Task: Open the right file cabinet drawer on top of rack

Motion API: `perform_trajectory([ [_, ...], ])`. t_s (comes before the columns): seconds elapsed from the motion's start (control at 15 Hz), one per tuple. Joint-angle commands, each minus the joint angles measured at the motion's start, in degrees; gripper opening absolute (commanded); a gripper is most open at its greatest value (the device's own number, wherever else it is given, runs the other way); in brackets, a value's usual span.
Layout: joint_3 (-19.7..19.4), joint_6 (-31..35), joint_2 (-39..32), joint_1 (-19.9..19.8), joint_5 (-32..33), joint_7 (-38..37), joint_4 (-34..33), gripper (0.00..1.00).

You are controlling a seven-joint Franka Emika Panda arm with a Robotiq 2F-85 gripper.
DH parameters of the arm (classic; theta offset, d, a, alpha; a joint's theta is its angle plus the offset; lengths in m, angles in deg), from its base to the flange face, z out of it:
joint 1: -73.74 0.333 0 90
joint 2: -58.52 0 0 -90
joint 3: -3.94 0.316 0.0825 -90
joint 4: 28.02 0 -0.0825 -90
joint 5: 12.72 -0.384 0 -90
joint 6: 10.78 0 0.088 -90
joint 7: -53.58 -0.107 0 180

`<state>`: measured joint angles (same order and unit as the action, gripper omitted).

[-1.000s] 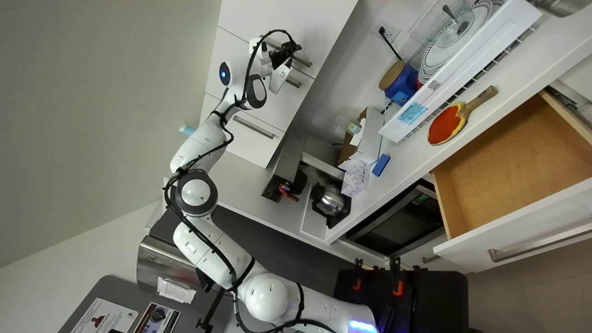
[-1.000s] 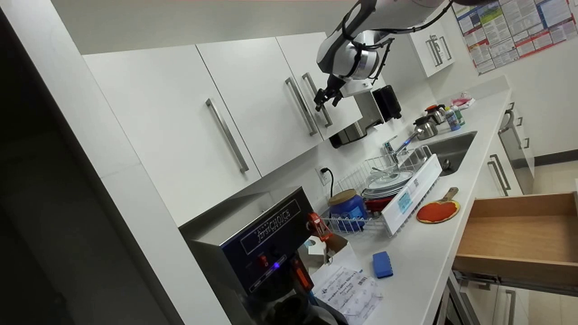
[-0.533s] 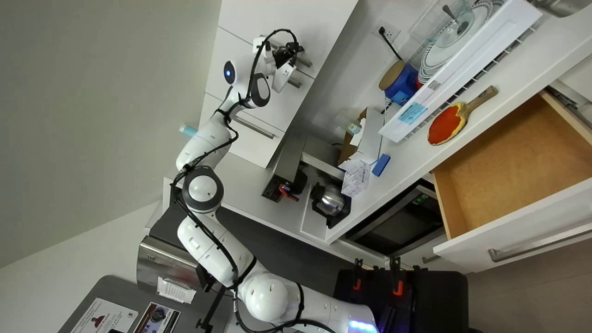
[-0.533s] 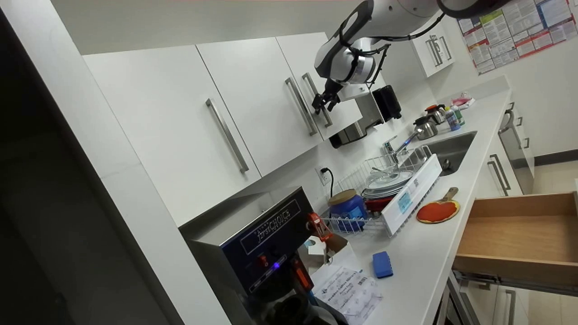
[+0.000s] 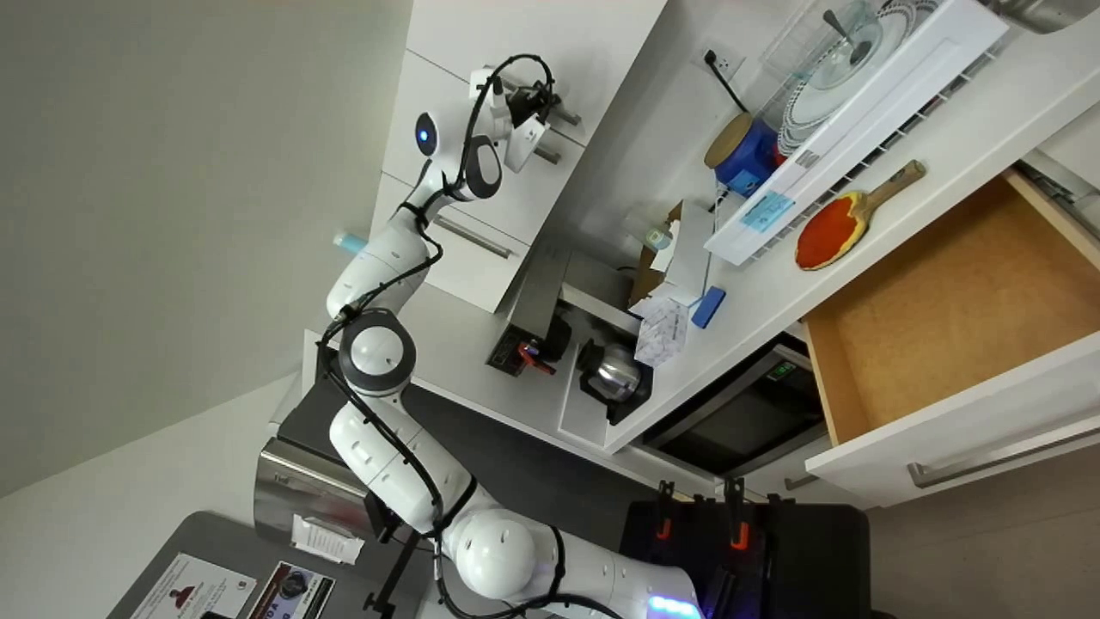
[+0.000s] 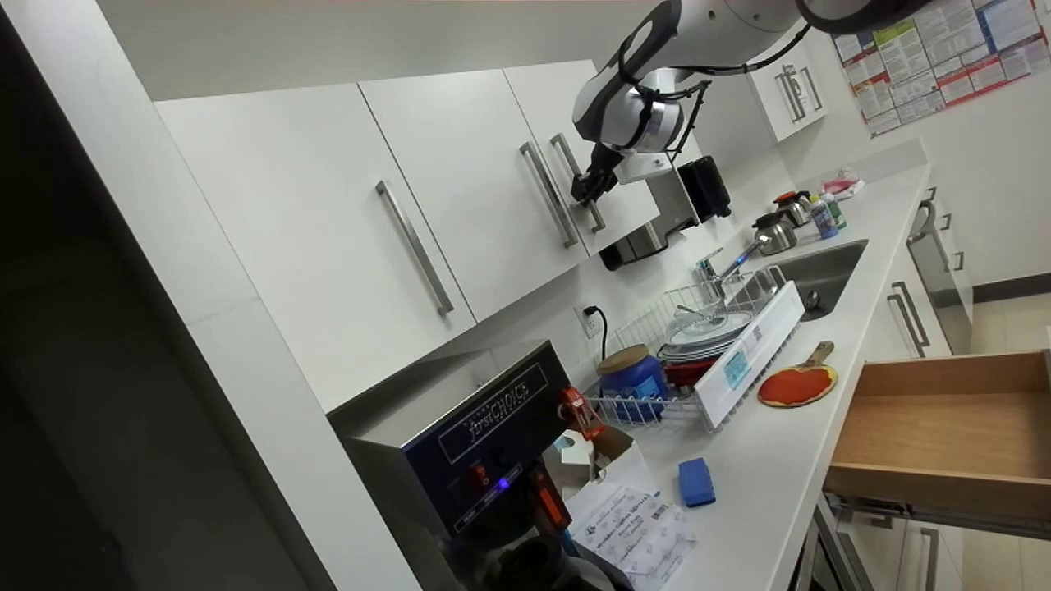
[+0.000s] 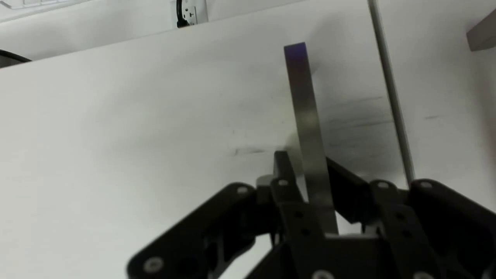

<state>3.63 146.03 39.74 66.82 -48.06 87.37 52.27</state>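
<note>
White flat-fronted wall cabinets (image 6: 460,164) hang over a pale kitchen counter (image 6: 759,443). Up there, the black two-fingered gripper (image 7: 304,166) seems to pinch a slim silver bar handle (image 7: 304,93) from either side. That handle belongs to the white flat front (image 6: 546,103) ending the near row in an exterior view, presumably the task's drawer; it sits closed. The step in hand looks like the grasp; next calls for a steady outward pull. Below, a wide wooden-bottomed drawer (image 5: 962,318) stands open.
</note>
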Motion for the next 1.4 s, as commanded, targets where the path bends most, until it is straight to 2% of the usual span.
perform_trajectory([
  [0.0,1.3,-0.4,0.5,-1.2,-2.5,2.5,-0.6,0.05],
  [0.2,1.7,-2.6,1.9,-2.2,-4.1,3.4,0.4,0.01],
  [0.27,1.9,-3.3,2.4,-2.7,-4.8,4.0,0.7,0.04],
  [0.6,2.1,-9.0,4.4,-6.2,-10.3,9.2,1.4,0.04],
  [1.33,-1.5,-29.4,8.7,-15.0,-20.2,20.5,3.0,0.04],
])
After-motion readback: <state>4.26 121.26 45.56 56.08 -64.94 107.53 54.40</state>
